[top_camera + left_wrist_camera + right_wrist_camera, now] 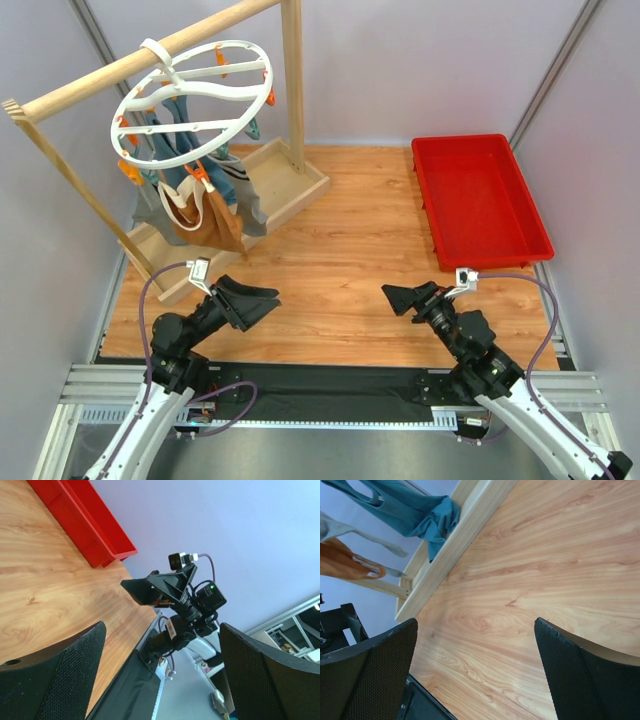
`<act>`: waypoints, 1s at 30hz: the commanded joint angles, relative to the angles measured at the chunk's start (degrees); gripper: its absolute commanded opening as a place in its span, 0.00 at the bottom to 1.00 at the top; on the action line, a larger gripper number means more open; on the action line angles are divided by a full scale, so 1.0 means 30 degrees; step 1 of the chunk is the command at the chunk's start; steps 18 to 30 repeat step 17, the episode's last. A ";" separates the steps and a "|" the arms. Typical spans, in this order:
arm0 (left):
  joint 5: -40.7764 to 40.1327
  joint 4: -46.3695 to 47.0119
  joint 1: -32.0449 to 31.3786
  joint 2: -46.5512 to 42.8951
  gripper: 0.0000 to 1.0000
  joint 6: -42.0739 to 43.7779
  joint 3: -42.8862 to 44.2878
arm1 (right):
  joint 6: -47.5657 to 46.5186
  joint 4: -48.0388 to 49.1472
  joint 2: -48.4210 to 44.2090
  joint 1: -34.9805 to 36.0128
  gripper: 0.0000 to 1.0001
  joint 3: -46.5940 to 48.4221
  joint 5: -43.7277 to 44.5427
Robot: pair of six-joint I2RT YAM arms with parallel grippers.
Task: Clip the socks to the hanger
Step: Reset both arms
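**Socks hanging at hanger; both claws clear of them**

Observed hanger hooked over the wooden rail frame at far left. Found grey socks dangling beneath its ring, alongside a teal cloth and brown tote bag; could not confirm which clips grip them. Noted left claw spread wide, holding nothing, well above the surface, near the hanging socks on their near side, not touching. Noted right claw likewise spread and empty, well apart from the socks, near the red tray.
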 commanded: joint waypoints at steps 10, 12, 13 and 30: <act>-0.1352 -0.0534 -0.1485 -0.2537 0.99 0.0996 -0.2601 | 0.0682 -0.2287 -0.0969 0.0129 1.00 -0.2219 0.1651; -0.1499 -0.0620 -0.1718 -0.2567 0.99 0.0996 -0.2601 | 0.0741 -0.2316 -0.0853 0.0158 1.00 -0.2190 0.1593; -0.1557 -0.0679 -0.1836 -0.2567 0.99 0.1054 -0.2572 | 0.0712 -0.2316 -0.0823 0.0158 1.00 -0.2219 0.1564; -0.1820 -0.0913 -0.2276 -0.2537 0.98 0.1200 -0.2543 | 0.0186 -0.2199 -0.1085 0.0158 1.00 -0.2219 0.1125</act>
